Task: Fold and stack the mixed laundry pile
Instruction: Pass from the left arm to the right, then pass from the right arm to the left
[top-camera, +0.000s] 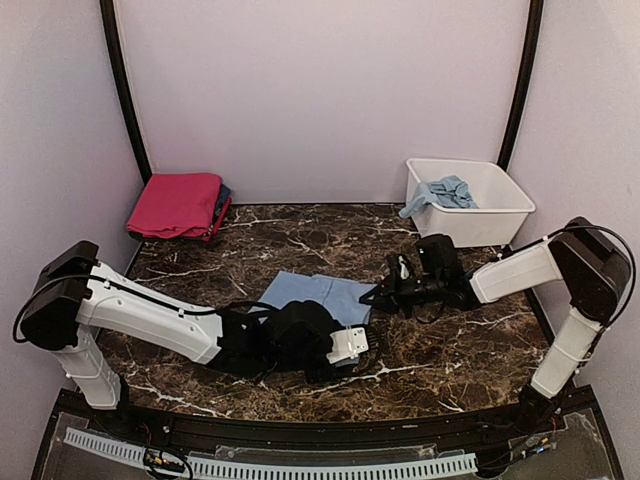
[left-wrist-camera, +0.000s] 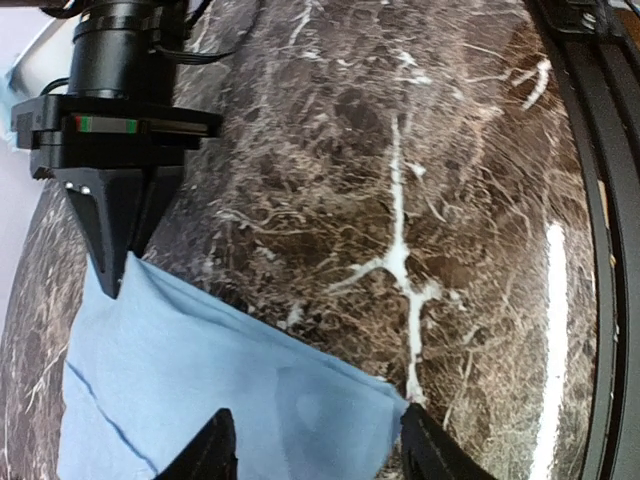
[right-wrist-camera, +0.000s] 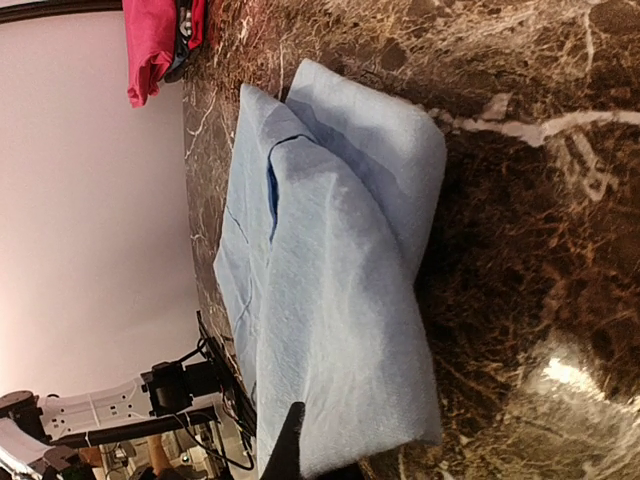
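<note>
A folded pale blue garment (top-camera: 318, 293) lies flat at the table's middle, and takes up the middle of the right wrist view (right-wrist-camera: 330, 280). My right gripper (top-camera: 371, 297) is shut on its right edge. The left wrist view shows those dark fingers (left-wrist-camera: 110, 235) pinched together on the cloth's corner. My left gripper (left-wrist-camera: 318, 452) stands open at the garment's near edge (left-wrist-camera: 230, 390), with cloth lying loose between its fingers. More of the laundry pile, pale blue pieces (top-camera: 445, 192), sits in the white tub. A folded magenta-pink stack (top-camera: 178, 205) with a dark piece (top-camera: 222, 200) rests at the back left.
The white plastic tub (top-camera: 500, 225) stands at the back right, just behind my right arm. The dark marble table (top-camera: 460, 340) ends in a black rim at the near side. Pale walls close in the back and both sides.
</note>
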